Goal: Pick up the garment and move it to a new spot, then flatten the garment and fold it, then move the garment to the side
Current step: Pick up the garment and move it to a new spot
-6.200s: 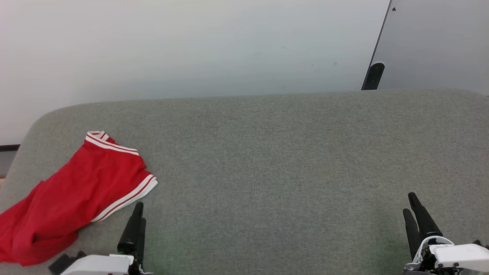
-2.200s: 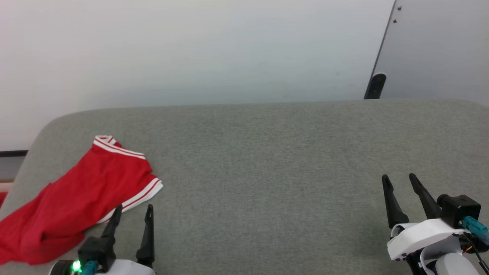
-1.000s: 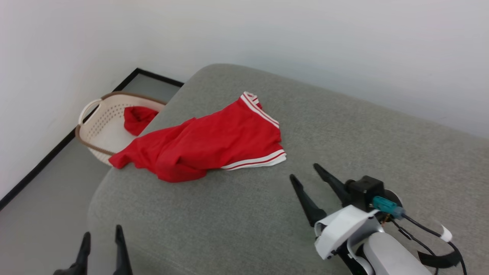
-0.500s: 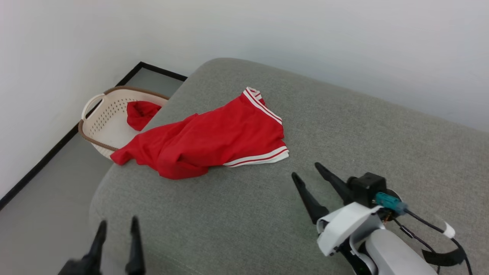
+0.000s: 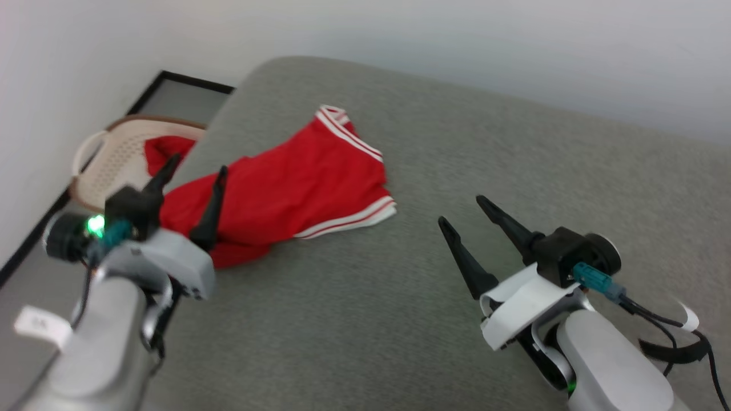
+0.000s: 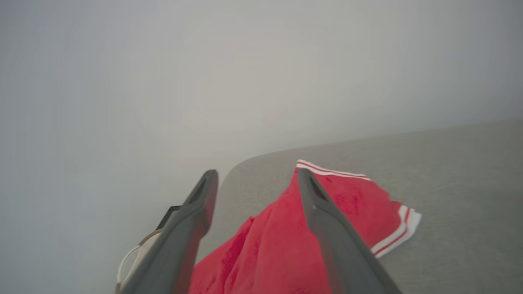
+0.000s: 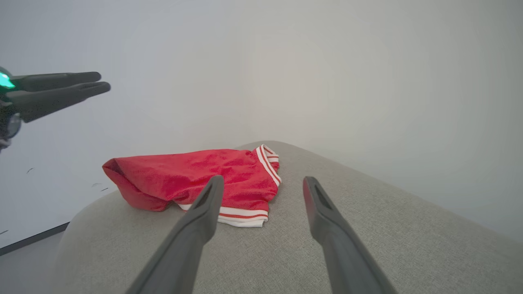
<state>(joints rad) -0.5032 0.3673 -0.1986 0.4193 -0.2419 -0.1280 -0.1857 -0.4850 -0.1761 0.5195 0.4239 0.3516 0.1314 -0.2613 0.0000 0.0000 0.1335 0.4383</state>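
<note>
The garment [image 5: 297,177], red with white-and-red striped trim, lies crumpled on the grey fabric-covered table [image 5: 514,171], near the table's rounded far left corner. One striped edge points toward the far side of the table. A second striped edge lies on the side nearest the right gripper [image 5: 461,209]. The plain red end of the garment reaches the table's left edge. Beyond that edge a cream perforated basket [image 5: 117,162] stands on the floor [image 5: 171,100], against the white wall [image 5: 68,57], with a red cloth [image 5: 157,149] inside it. The left gripper [image 5: 198,164] is raised over the left end of the garment, fingers spread apart and holding nothing. In the left wrist view, the left gripper [image 6: 257,173] frames the garment [image 6: 265,253] between its two fingers, with no contact visible. In the right wrist view, the left gripper [image 7: 102,81] appears high at the left, clear of the garment [image 7: 184,171]. The right gripper sits above bare table to the right of the garment, fingers spread apart and empty, apart from the cloth. In the right wrist view, the right gripper [image 7: 263,179] points toward the striped edge, which lies just beyond the fingertips.
</note>
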